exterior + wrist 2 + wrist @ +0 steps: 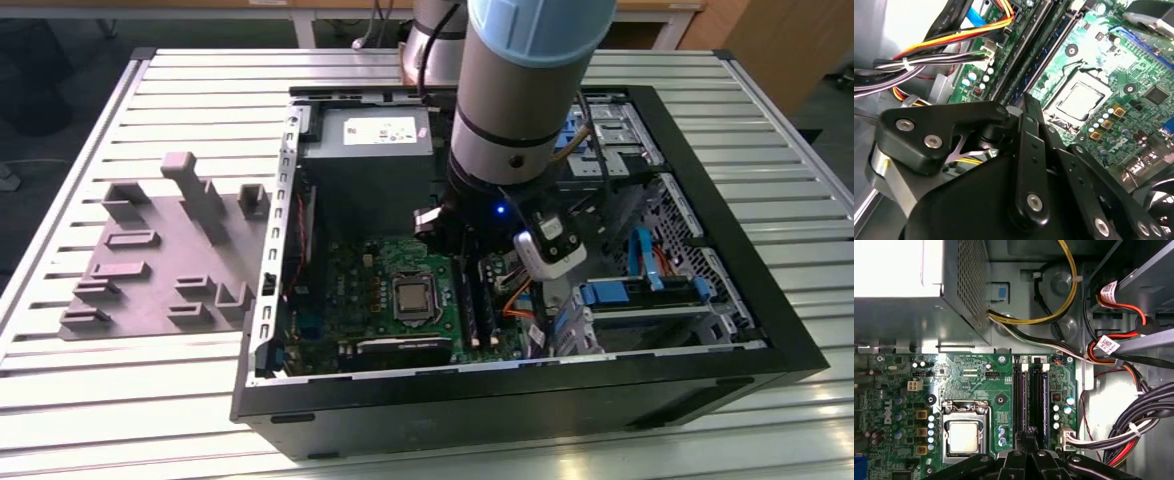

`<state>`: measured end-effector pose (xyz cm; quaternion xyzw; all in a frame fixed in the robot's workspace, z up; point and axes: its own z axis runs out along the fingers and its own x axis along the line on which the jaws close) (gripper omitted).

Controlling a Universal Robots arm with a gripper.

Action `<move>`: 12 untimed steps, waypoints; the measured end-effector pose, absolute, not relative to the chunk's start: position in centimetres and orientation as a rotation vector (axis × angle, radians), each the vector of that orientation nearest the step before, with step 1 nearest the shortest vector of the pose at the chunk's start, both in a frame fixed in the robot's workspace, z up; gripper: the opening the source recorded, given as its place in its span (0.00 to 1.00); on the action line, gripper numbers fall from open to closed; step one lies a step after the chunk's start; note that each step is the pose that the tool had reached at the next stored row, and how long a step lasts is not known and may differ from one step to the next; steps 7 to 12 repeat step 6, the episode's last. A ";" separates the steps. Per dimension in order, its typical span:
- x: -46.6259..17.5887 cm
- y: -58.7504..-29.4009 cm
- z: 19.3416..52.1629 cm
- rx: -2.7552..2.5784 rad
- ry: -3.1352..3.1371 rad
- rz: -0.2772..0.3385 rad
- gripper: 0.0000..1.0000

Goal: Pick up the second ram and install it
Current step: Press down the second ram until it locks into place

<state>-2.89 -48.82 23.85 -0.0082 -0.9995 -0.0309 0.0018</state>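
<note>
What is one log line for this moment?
arm: inside computer case | gripper: over memory slots on green board | ram held: no

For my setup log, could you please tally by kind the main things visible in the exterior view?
Open computer case: 1
Grey fixture tray: 1
Robot arm: 1
Power supply box: 1
Total: 4

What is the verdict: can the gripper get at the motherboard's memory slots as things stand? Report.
Probably yes. In the first wrist view the gripper hangs directly at the memory slots, nothing shows between them, and the cable bundle lies off to one side, clear of the slots.
</note>
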 end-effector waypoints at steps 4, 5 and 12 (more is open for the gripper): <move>-2.9 -48.8 23.9 -0.026 -3.136 -0.097 0.11; -2.9 -48.8 23.9 -0.026 -3.136 -0.096 0.11; -2.9 -48.8 23.9 -0.026 -3.136 -0.096 0.11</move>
